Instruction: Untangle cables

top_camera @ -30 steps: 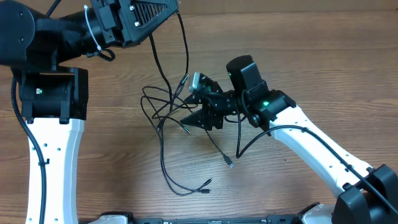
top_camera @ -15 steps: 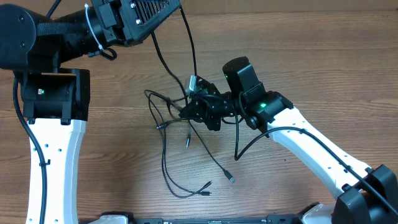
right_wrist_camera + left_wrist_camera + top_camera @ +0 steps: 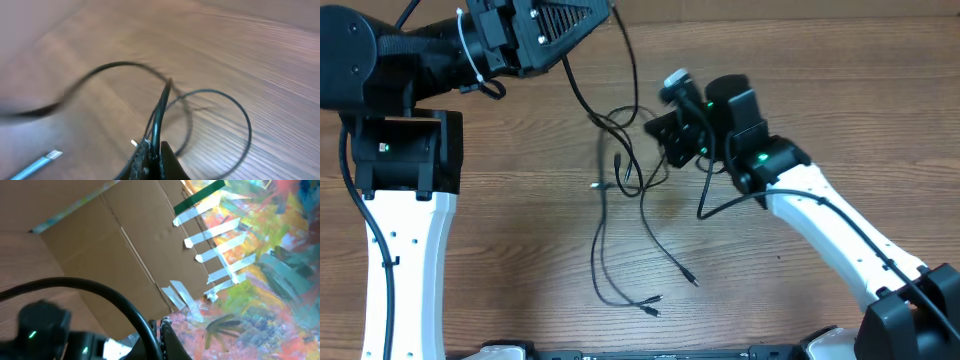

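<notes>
Overhead, the thin black flexible cables (image 3: 625, 165) lie about the middle of the brown wooden table (image 3: 800, 60). They form a small knot of loops, and long strands trail toward the near edge and end in small plugs. One strand climbs to the left end effector (image 3: 606, 9) at the far edge. The right end effector (image 3: 658, 128) sits at the knot's right side, fingers together on the loops.

The left wrist view alone shows a brown cardboard sheet (image 3: 100, 245), white tape strips (image 3: 220, 250) and a multicoloured painted surface (image 3: 270, 280). Here the fingers are shut, with a black cord (image 3: 100, 286) curving into them.

The right wrist view is blurred. It shows the fingers clamped on strands (image 3: 162, 107) that rise and open into one round loop above the table.

A second ago the right end effector was spread open lower on the table. It has since closed and drawn the knot toward the far edge, leaving the trailing strands curved.
</notes>
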Motion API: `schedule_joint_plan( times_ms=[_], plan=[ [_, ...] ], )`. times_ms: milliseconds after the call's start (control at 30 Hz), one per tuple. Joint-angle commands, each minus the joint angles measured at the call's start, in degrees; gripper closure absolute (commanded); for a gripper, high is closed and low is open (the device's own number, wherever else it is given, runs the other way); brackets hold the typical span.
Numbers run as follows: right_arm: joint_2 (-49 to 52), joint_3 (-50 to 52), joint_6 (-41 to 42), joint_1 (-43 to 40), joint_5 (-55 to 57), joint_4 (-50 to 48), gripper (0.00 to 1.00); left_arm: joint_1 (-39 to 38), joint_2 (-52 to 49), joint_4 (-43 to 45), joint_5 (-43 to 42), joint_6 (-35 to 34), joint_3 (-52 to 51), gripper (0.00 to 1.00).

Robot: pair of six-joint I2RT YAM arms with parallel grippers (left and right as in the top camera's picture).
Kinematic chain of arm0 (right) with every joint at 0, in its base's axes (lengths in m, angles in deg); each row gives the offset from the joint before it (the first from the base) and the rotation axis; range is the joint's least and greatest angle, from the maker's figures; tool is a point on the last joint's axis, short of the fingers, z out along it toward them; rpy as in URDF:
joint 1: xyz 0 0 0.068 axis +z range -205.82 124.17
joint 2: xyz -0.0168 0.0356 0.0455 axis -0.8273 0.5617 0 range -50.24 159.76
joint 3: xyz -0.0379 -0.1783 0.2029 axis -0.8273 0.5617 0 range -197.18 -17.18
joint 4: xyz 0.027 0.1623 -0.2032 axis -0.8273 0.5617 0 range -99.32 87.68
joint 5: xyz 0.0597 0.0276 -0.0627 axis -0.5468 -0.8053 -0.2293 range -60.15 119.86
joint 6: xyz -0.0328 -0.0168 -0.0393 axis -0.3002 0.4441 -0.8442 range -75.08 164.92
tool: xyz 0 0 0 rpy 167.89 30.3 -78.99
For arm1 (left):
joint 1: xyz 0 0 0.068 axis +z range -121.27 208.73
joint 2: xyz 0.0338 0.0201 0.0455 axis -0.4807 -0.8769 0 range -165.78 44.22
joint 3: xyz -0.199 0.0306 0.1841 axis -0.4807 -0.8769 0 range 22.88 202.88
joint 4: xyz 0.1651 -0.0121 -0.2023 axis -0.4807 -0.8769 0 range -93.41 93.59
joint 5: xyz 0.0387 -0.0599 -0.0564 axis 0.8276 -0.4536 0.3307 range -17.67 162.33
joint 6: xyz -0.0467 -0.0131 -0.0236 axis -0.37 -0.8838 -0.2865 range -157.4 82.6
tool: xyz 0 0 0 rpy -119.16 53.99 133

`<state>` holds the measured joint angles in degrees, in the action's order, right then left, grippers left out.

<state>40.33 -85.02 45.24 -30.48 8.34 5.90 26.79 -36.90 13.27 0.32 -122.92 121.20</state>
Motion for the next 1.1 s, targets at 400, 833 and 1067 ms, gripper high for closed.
schedule_joint_plan(
  times_ms=[400,833,1067],
  plan=[
    [-10.08,-0.83,18.53,-22.69,59.89,2.51,0.96,6.03,1.33,-3.67,-6.05,5.49,1.22,0.96],
    [-22.75,-0.90,12.63,-60.72,48.04,-2.10,0.85,6.91,1.33,-3.65,-6.45,7.39,1.22,0.96],
    [-22.51,-0.87,12.02,-66.64,20.33,-0.61,0.00,6.91,1.33,-3.67,-7.54,7.32,1.22,0.96]
  ],
)
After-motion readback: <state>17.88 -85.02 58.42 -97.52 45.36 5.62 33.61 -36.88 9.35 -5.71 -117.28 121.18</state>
